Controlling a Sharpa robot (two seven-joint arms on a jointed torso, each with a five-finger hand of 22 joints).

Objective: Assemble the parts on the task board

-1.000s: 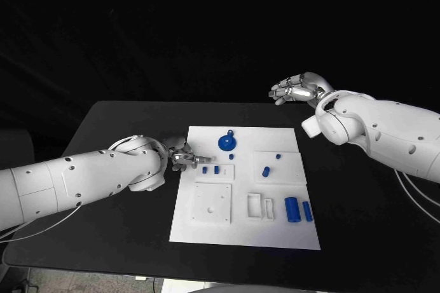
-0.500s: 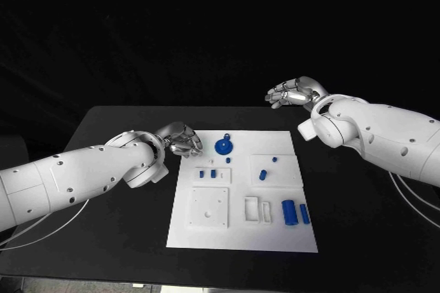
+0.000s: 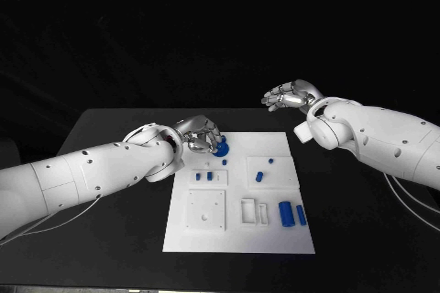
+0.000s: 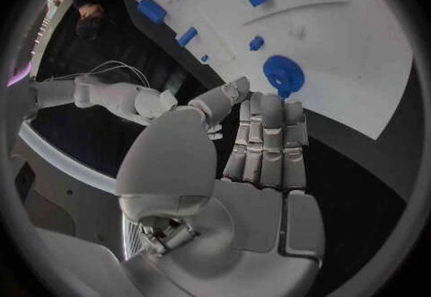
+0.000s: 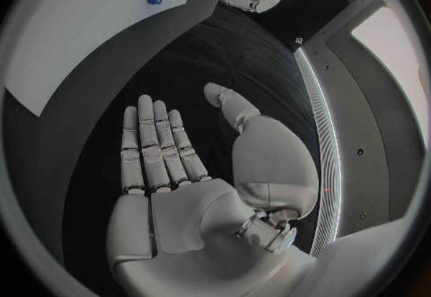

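Head view shows me the left hand (image 3: 201,135) with fingers loosely curled, holding nothing, just beside the round blue part (image 3: 221,147) at the far edge of the task board (image 3: 240,239). I see the right hand (image 3: 288,95) open and empty, raised beyond the board.

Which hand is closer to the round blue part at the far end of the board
Left. The left hand hovers right beside the round blue part, not gripping it; the right hand hangs open beyond the task board's far right corner.
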